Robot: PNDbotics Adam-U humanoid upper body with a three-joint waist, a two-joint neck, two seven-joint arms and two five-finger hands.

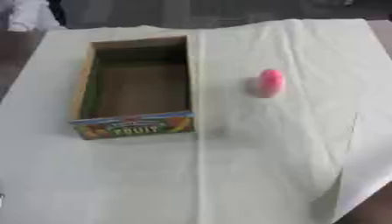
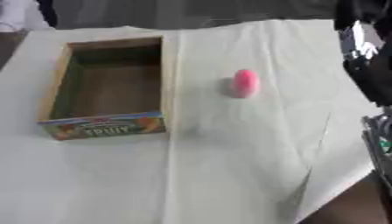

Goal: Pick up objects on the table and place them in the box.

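Observation:
A pink egg-shaped object (image 1: 270, 82) stands upright on the white cloth, to the right of the box and apart from it. The cardboard box (image 1: 82, 89) lies open at the left of the middle, with a colourful "FRUIT" label on its near wall, and nothing shows inside it. In the right eye view my right arm comes down the right edge as black and silver parts. What may be my right hand (image 2: 379, 144) shows only partly at that edge, well to the right of the pink object. My left hand shows in neither view.
The white cloth (image 1: 253, 166) covers the table and has a fold down its middle. Its near right corner ends over the dark table edge (image 1: 375, 208). Dark floor and blurred shapes lie beyond the far edge.

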